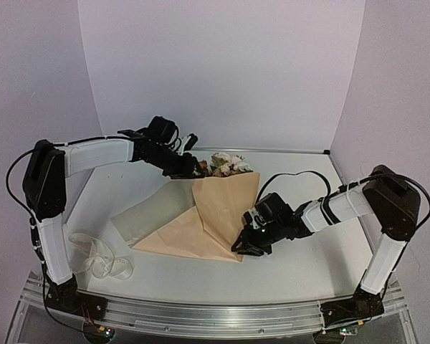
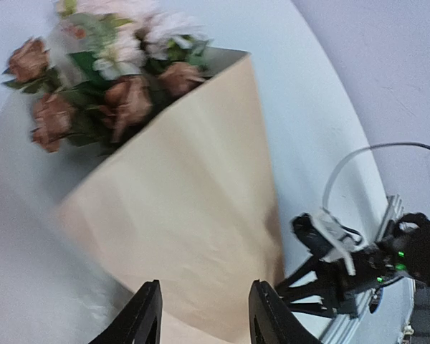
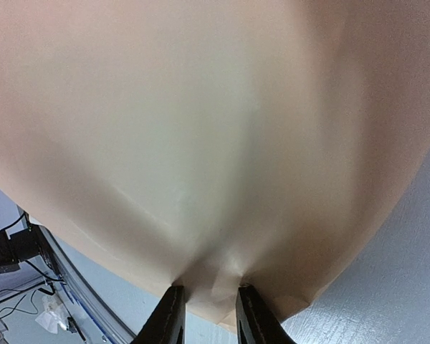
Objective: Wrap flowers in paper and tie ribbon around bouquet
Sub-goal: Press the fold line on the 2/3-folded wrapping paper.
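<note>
The flowers (image 1: pixel 228 163), pink, rust and cream roses, lie at the back of the table with their heads sticking out of the peach-tan paper (image 1: pixel 215 208). One flap of the paper is folded over the stems in a rough cone. In the left wrist view the flowers (image 2: pixel 107 79) and the paper (image 2: pixel 186 193) lie below my left gripper (image 2: pixel 204 315), which is open and empty. From above, the left gripper (image 1: pixel 196 170) sits just left of the flower heads. My right gripper (image 3: pixel 209 308) is shut on the paper (image 3: pixel 215 143) at the cone's narrow lower end (image 1: pixel 245 242). The ribbon (image 1: pixel 100 258) lies loose at the front left.
The unfolded part of the sheet (image 1: pixel 147 215) spreads flat to the left of the cone. The metal rail (image 1: pixel 215 315) runs along the table's near edge. White walls close in the back and both sides.
</note>
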Controlling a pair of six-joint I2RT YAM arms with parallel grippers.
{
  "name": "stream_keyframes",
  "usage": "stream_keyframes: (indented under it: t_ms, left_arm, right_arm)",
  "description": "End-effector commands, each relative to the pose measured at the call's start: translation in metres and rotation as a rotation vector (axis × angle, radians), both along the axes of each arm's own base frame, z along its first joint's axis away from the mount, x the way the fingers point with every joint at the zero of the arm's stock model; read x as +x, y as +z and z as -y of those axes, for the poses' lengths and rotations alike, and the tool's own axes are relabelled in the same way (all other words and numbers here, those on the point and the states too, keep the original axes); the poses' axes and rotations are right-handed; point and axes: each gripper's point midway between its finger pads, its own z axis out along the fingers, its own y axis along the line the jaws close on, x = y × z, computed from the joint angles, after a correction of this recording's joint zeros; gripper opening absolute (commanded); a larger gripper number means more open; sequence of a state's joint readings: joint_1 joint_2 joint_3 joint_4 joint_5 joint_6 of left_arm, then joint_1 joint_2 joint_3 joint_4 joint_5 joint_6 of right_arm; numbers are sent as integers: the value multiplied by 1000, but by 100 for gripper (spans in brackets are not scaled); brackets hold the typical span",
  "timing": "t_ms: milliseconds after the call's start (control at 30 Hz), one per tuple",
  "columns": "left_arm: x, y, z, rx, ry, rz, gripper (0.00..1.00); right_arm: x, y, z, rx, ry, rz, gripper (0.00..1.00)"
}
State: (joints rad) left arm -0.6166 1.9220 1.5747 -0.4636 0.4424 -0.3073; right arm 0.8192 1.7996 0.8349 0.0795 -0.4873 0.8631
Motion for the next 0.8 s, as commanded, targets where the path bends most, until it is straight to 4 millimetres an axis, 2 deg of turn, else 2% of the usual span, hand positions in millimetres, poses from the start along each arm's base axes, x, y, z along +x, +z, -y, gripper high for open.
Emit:
stream_keyframes:
  t_ms: [0, 67, 133, 267, 633, 767]
  left_arm:
    - [-60, 4, 45, -50, -139, -40, 36]
    - [-82, -13, 58, -45, -188, -98, 28]
    - [-95, -32, 60, -35, -205, -149, 23]
    - [-110, -62, 57, -41, -202, -228, 19]
    - [-113, -125, 45, 27, -125, -326, 16]
    - [-115, -141, 37, 64, -96, -349, 13]
  right_arm:
    - [3, 3, -6, 10, 0, 10, 27]
    - [3, 4, -7, 11, 1, 11, 27]
    - [4, 4, -8, 11, 0, 13, 28]
    - [6, 7, -9, 16, -4, 17, 27]
    - [8, 13, -11, 29, -26, 16, 28]
    - [10, 22, -14, 52, -38, 12, 29]
